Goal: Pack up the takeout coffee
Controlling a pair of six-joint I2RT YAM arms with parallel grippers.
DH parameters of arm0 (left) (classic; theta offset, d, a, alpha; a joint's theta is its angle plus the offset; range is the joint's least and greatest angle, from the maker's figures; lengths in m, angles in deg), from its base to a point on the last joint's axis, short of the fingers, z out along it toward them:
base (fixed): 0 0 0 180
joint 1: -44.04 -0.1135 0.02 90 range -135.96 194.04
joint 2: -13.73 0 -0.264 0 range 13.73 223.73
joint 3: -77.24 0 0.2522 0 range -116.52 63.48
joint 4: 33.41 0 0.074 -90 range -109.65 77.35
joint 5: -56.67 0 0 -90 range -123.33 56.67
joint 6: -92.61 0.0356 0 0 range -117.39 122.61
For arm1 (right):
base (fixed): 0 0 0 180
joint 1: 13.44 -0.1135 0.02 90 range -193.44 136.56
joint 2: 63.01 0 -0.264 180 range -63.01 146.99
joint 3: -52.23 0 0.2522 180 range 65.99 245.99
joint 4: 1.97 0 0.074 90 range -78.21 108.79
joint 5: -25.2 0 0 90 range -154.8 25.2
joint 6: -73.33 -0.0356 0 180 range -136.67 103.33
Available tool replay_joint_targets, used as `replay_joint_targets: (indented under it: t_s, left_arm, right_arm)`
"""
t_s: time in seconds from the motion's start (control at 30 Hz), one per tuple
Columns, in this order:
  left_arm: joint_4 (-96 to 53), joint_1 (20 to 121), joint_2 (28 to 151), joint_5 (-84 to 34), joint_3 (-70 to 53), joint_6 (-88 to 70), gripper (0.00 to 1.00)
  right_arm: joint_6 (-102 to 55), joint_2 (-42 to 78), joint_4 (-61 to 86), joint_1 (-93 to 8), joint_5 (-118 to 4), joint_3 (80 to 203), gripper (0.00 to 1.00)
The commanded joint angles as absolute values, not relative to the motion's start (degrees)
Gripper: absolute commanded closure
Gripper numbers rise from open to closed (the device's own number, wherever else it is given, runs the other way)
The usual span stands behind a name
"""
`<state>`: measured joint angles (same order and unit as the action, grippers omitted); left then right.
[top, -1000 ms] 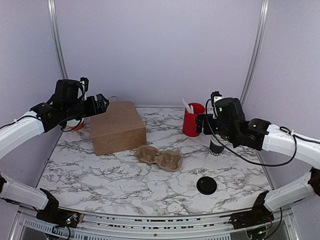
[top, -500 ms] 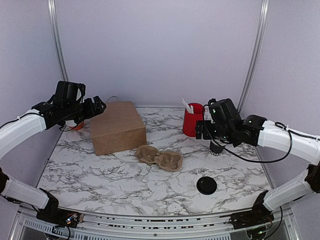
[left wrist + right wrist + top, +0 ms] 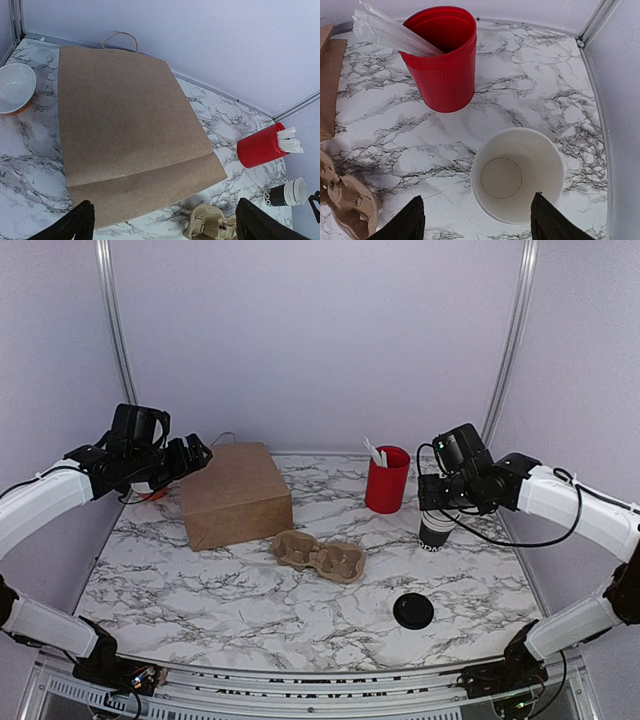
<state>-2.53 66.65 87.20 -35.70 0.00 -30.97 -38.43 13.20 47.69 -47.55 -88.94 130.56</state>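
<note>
right gripper (image 3: 477, 212) spread, hovering over the open cup (image 3: 517, 172) near the red cup (image 3: 445, 60) | lid (image 3: 413, 611) lies well apart, toward the front | watch it: the cup sits off-centre, so one finger may catch the rim, dent the paper or tip it | left gripper (image 3: 195, 452) spread near the bag (image 3: 130, 125)

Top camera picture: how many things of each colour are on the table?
Brown: 2, the paper bag and the cup carrier
Red: 1, the cup of utensils
Black: 2, the cup stack and the lid
Orange: 1, the bowl
Total: 6
</note>
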Motion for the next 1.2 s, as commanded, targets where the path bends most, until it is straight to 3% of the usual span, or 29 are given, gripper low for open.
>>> replay_joint_targets:
  t_s: [0.0,0.13,1.17]
  left_arm:
    - [-3.1,66.5,86.6,-35.0,0.9,-31.6,0.01]
    - [-3.5,66.5,86.3,-34.8,1.2,-32.0,0.01]
    - [-3.7,66.5,85.4,-34.0,2.6,-33.1,0.01]
  right_arm:
    - [-35.8,14.6,48.8,-46.1,-84.6,132.1,0.33]
    - [-34.9,16.3,48.4,-45.3,-83.1,132.4,0.43]
    - [-30.8,24.0,46.9,-41.8,-81.8,135.4,0.83]
